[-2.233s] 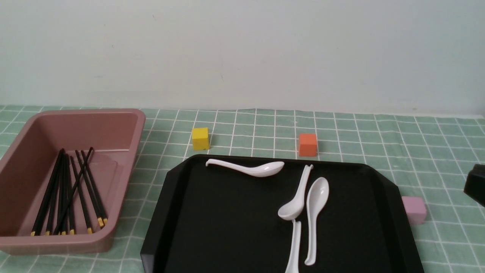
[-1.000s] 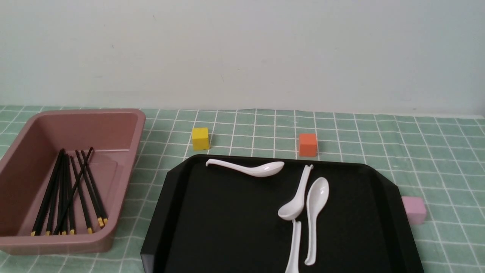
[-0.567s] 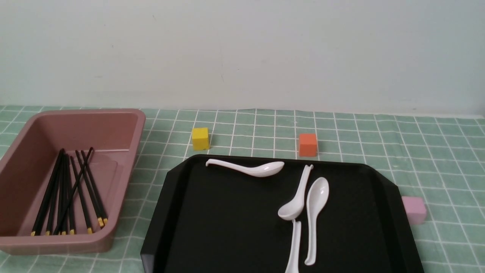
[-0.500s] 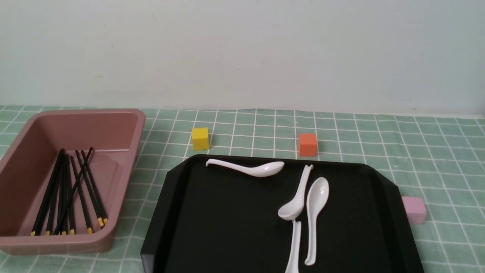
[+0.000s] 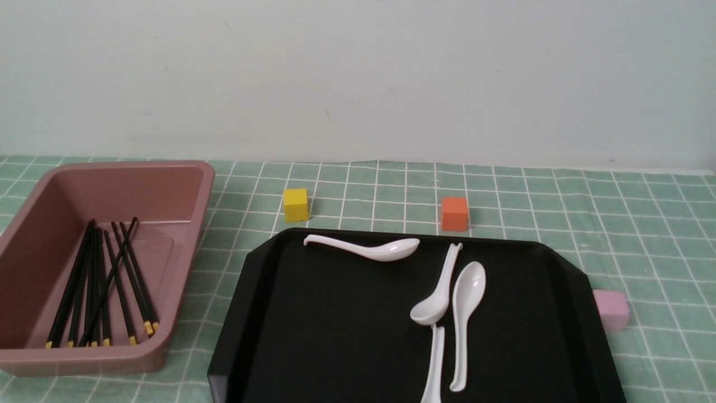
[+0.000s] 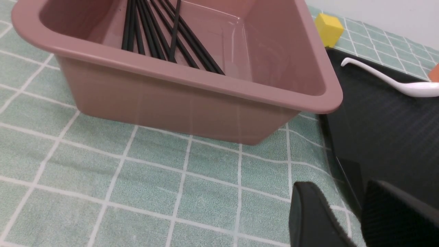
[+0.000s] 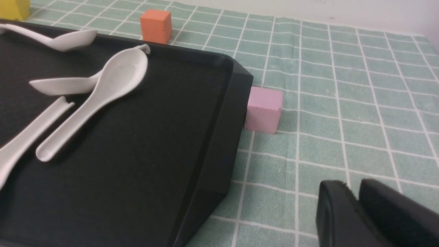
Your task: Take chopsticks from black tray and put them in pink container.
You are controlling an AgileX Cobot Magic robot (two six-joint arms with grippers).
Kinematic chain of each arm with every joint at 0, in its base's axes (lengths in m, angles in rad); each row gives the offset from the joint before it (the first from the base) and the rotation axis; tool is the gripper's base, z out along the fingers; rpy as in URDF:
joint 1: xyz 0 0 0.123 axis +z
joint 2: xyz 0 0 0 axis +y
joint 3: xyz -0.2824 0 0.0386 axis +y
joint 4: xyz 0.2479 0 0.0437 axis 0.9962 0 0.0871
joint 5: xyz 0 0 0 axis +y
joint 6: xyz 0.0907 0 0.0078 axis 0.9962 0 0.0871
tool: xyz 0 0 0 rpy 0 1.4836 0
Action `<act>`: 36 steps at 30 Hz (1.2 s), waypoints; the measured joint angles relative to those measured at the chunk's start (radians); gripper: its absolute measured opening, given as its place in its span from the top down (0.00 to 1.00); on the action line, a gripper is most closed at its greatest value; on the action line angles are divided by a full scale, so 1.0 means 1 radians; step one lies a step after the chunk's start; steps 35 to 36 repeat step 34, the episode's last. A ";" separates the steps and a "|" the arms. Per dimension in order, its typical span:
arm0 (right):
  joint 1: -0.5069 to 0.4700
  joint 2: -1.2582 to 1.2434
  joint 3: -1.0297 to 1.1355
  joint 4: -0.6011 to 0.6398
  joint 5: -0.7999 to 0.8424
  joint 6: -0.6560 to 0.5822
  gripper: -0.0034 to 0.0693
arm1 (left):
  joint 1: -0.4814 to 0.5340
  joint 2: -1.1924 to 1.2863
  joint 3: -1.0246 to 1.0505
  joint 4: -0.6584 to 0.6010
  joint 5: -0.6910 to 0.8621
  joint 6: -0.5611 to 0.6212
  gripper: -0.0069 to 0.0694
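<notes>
Several black chopsticks [image 5: 100,285] with yellow bands lie together inside the pink container [image 5: 193,246] at the left; the left wrist view shows the chopsticks [image 6: 161,31] over the container's near wall [image 6: 171,99]. The black tray [image 5: 335,336] in the middle carries only white spoons [image 5: 470,280]. Neither gripper shows in the front view. My left gripper [image 6: 346,192] hovers low over the cloth by the tray's corner [image 6: 387,130], a narrow gap between its fingers, nothing held. My right gripper [image 7: 353,187] is slightly open and empty over the cloth beside the tray's right rim [image 7: 219,137].
A yellow cube [image 5: 295,205] and an orange cube [image 5: 454,213] stand behind the tray. A pale pink cube [image 5: 611,309] touches the tray's right rim. Green checked cloth covers the table; a pale wall stands behind.
A dark part of my right arm at the front view's right edge 2.2 s ago has gone out of view. Chopsticks, spoons, tray and cubes have not moved.
</notes>
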 joint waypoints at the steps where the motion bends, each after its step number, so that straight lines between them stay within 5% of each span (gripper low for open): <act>1: 0.000 0.000 0.000 0.000 0.000 0.000 0.78 | 0.000 0.000 0.000 0.000 0.000 0.000 0.60; 36: 0.000 0.000 0.000 0.000 0.001 0.000 0.73 | 0.000 0.000 0.000 0.000 0.000 0.000 0.60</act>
